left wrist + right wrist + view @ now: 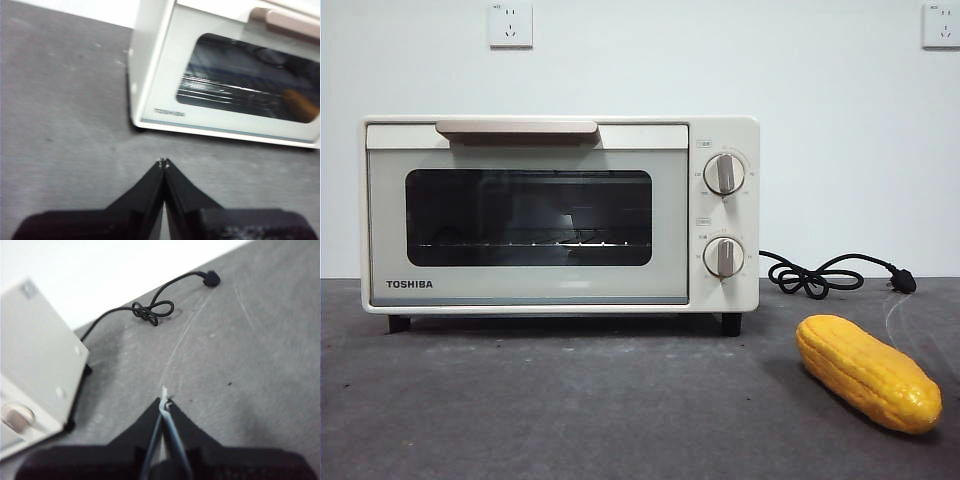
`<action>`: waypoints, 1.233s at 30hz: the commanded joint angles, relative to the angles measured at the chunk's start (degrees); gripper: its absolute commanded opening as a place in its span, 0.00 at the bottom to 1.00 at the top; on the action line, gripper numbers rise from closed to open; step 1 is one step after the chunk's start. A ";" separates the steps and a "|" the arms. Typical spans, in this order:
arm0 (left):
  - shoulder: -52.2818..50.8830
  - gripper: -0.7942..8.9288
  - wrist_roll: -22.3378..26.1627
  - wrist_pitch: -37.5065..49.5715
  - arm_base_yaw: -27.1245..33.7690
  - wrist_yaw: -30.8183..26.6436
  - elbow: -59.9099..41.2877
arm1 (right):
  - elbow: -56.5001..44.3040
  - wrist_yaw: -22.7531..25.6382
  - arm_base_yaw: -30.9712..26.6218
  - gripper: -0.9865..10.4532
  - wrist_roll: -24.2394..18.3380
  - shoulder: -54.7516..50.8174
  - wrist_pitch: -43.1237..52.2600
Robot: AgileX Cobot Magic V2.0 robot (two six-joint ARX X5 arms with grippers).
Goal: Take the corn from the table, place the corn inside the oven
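Note:
The glossy yellow-orange corn [868, 371] lies on the dark grey table [570, 410] at the front right, angled, to the right of the oven. The cream-white Toshiba oven [560, 215] stands at the left and middle with its dark glass door closed under the beige bar handle [517, 128]. My left gripper [163, 163] hovers shut and holding nothing above the table before the oven [225, 75], near its front left corner. My right gripper [165, 402] is shut and holding nothing, above bare table beside the oven's right side [35, 355]. The corn shows in neither wrist view. Neither arm appears in the front view.
A black power cord [825, 275] with a knot and plug lies on the table behind the corn, right of the oven; the same cord [152, 312] shows in the right wrist view. Two silver knobs [724, 174] sit on the oven's right panel. A white wall with sockets stands behind.

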 commanded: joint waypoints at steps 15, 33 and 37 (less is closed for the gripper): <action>2.08 0.08 -9.88 4.98 0.00 7.30 11.67 | 20.31 -16.83 0.00 0.09 3.98 2.95 -0.13; 25.70 0.08 -9.18 3.80 0.00 25.09 40.96 | 48.63 -44.48 0.04 0.14 0.44 28.87 -1.40; 31.52 0.08 -8.31 1.57 0.00 29.66 46.03 | 49.99 -44.94 0.09 0.29 -1.95 32.98 -5.92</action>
